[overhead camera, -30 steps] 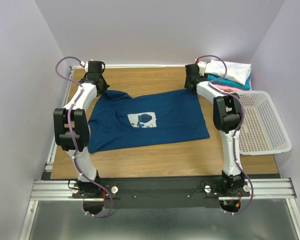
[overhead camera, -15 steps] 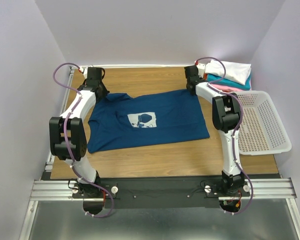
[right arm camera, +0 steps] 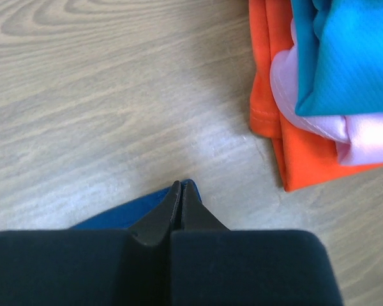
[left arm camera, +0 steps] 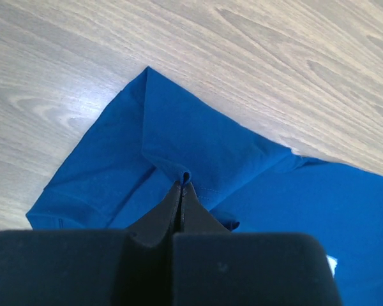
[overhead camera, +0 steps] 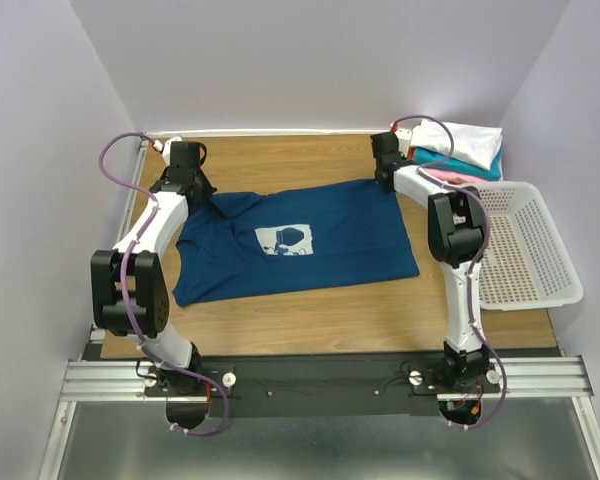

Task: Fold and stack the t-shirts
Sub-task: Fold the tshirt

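Where the white perforated basket point(overhead camera: 525, 250) stands at the right edge of the table point(overhead camera: 310, 310), the folded stack of t-shirts point(overhead camera: 462, 148) lies outside it, just behind its far rim. The navy t-shirt point(overhead camera: 295, 240) lies spread at table centre, print up. The left gripper point(left arm camera: 181, 186) is clenched on a raised fold at the shirt's far left corner. The right gripper point(right arm camera: 180, 185) is clenched on its far right corner, near the orange-red tee point(right arm camera: 274, 115)

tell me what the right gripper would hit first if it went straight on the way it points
Probably the bare table just past the corner of the navy t-shirt pinched in the right gripper. The folded stack lies off to the right of that line, though depth is hard to judge.
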`<state>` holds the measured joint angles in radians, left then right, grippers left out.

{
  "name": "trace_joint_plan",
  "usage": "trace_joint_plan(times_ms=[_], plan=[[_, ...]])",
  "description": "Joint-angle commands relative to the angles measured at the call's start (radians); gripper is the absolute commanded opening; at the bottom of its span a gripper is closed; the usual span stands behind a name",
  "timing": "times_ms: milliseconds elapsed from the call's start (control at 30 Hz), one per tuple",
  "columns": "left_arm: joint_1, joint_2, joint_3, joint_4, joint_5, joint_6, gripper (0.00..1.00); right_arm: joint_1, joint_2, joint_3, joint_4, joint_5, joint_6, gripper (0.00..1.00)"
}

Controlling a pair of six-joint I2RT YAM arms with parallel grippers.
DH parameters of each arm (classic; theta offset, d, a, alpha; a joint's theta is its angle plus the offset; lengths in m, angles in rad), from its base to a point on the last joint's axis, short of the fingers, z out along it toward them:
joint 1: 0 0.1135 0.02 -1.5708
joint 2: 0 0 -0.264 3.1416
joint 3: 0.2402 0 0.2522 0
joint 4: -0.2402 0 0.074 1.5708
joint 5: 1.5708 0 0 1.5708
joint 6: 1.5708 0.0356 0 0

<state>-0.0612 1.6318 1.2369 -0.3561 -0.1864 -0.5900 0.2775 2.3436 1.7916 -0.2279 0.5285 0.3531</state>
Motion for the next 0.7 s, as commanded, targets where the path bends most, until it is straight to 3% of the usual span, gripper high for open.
trace_joint_plan(times_ms=[0,367,667], plan=[[-0.005,-0.079,-0.030,0.023,-0.002,-0.017,0.00,0.000,-0.101,-0.069,0.005,-0.035,-0.009,0.01],[-0.006,-0.303,-0.246,0.011,0.007,-0.088,0.00,0.006,-0.334,-0.320,0.061,-0.047,-0.006,0.01],[-0.008,-0.521,-0.340,-0.030,0.005,-0.169,0.00,0.006,-0.395,-0.359,0.062,-0.055,-0.029,0.01]])
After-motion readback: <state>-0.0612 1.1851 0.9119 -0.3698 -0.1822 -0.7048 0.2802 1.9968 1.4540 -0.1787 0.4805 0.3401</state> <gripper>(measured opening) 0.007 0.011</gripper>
